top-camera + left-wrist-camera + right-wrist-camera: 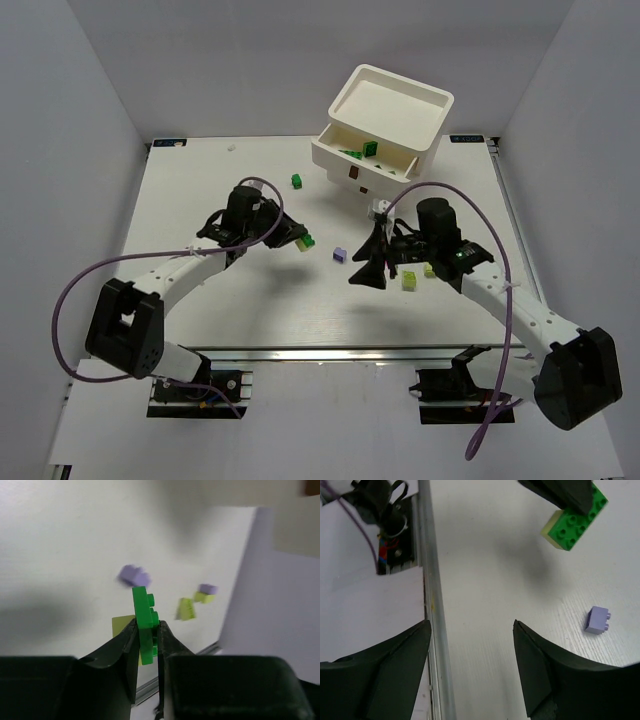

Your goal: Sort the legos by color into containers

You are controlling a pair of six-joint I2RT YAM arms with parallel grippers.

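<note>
My left gripper is shut on a dark green lego, which stands on edge between the fingers well above the table. A pale lime lego shows right behind it. In the top view this left gripper is left of the table's centre. My right gripper is open, with only bare table between the fingers. It hovers right of a pale purple lego. The containers stand at the back right. One drawer is pulled open with green legos inside.
Another green lego lies left of the open drawer. Two lime legos lie under my right arm. A small pale part of my right gripper shows in front of the drawer unit. The table's metal front rail runs beside my right gripper.
</note>
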